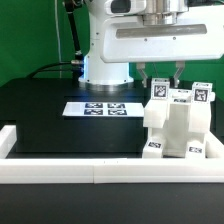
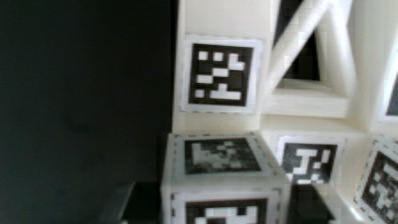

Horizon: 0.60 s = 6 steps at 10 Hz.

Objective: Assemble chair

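The partly built chair, chunky white pieces with black-and-white tags, stands at the exterior view's right, just behind the border rail. My gripper reaches straight down onto its top among the tagged post heads. In the wrist view a square white post with tags on its faces sits between the jaws of my gripper. The jaws are shut on it, and a dark finger shows on each side of it. Beyond the post rises a white chair frame with a large tag and slanted bars.
The marker board lies flat on the black table, between the robot's base and the chair. A long low white border rail runs along the table's front and turns up at both ends. Green backdrop stands behind.
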Available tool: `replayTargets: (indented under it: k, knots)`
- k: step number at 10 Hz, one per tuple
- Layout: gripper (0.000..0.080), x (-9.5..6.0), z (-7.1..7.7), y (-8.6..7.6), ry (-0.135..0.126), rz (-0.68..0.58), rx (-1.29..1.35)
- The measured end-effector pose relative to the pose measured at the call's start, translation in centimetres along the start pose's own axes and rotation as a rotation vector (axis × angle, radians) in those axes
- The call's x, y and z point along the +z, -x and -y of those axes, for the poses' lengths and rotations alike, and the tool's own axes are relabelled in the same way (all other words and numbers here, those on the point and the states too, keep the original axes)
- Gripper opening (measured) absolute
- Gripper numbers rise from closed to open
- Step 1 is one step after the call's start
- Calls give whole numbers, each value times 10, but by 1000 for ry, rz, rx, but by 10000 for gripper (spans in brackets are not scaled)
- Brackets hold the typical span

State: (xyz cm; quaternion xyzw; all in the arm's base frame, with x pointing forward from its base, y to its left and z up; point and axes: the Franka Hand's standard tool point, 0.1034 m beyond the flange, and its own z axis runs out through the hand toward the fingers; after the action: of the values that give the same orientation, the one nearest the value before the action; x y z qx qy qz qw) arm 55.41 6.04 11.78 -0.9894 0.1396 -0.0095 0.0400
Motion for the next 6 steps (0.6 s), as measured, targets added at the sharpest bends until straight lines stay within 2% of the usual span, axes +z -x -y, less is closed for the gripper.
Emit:
replayTargets:
  k: [6]
  knots:
    - [287, 0, 0, 0, -1, 0, 395]
